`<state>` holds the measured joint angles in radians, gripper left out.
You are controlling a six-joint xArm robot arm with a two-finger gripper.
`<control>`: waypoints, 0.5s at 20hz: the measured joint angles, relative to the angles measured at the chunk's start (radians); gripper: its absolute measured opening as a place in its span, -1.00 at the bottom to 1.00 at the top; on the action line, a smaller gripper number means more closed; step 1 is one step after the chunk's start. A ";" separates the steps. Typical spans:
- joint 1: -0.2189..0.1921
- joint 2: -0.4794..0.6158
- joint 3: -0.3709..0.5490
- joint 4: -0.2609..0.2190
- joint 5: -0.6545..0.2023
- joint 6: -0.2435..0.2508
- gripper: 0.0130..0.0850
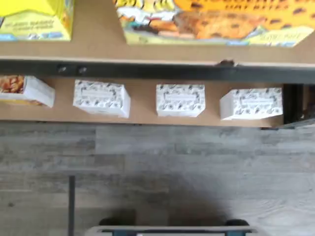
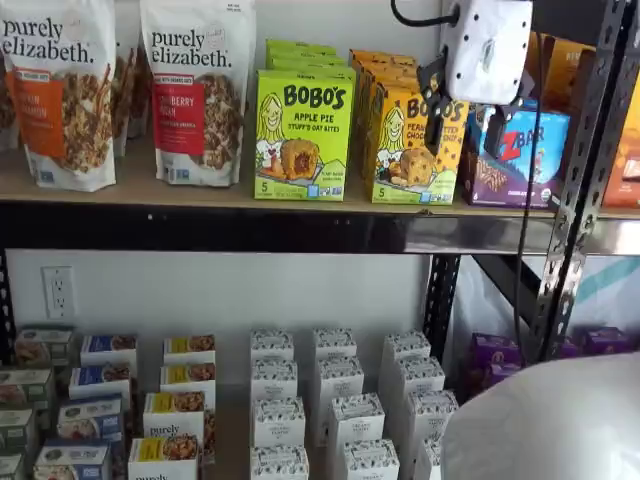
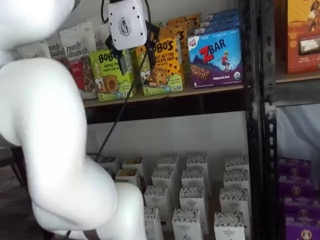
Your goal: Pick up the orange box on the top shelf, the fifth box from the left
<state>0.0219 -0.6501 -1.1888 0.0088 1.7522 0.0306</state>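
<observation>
the orange box (image 2: 413, 140) stands upright on the top shelf (image 2: 200, 190), right at the front edge of the board, just beside the green box (image 2: 302, 135) on one side and the blue box (image 2: 515, 155) on the other. more orange cartons line up behind it toward the back edge. in the wrist view its printed face (image 1: 216, 22) shows above the black front rail (image 1: 157, 69).

the gripper (image 2: 440, 95) hangs in front of the box's upper part in both shelf views; its black fingers show below the white body (image 3: 127, 22), and they stand well apart. nothing shows as held.

judging by its look, this is a thin cardboard carton of oat bites: light, fairly stiff at the edges but likely to dent if squeezed hard across the broad face. the glossy print may be a little slippery. the neighbours stand close, so there is little room at the side walls; the free places are probably the top edge and the front upper corners. a hold across the narrow width near the top, with modest force, seems safest, then a straight pull toward the front edge so the neighbours are not dragged.
</observation>
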 joint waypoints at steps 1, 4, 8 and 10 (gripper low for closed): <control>0.000 0.014 -0.010 -0.004 0.000 0.000 1.00; -0.024 0.061 -0.043 0.029 0.016 -0.017 1.00; -0.038 0.091 -0.058 0.042 0.001 -0.030 1.00; -0.045 0.106 -0.067 0.047 0.000 -0.036 1.00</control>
<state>-0.0233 -0.5438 -1.2558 0.0561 1.7524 -0.0053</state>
